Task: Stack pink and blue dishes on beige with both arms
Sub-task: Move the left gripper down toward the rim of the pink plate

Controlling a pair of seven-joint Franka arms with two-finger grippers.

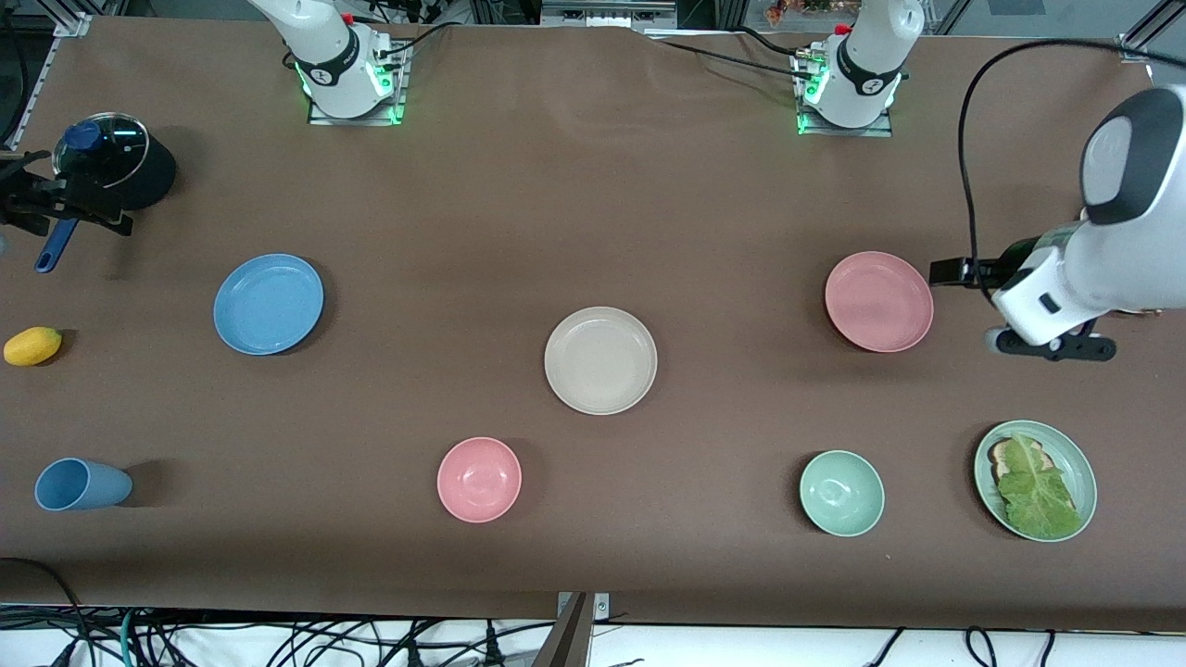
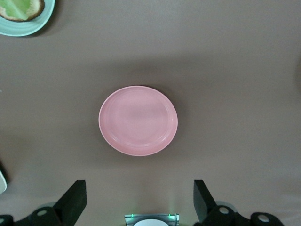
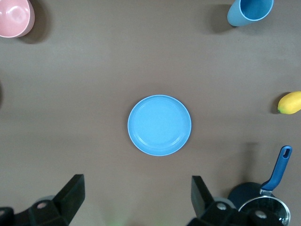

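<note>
The beige plate (image 1: 600, 359) lies mid-table. The blue plate (image 1: 269, 304) (image 3: 159, 125) lies toward the right arm's end, and the pink plate (image 1: 878, 301) (image 2: 138, 120) toward the left arm's end. All three lie flat with nothing on them. My left gripper (image 1: 952, 272) (image 2: 138, 189) hangs high in the air beside the pink plate. It is open and holds nothing. My right gripper (image 1: 83, 206) (image 3: 137, 184) is also high and open, with the blue plate below it in its wrist view.
A pink bowl (image 1: 479, 479), a green bowl (image 1: 841, 493) and a green plate with lettuce (image 1: 1035, 479) sit nearer the front camera. At the right arm's end are a blue cup (image 1: 82, 484), a lemon (image 1: 32, 346) and a lidded black pot (image 1: 116, 171).
</note>
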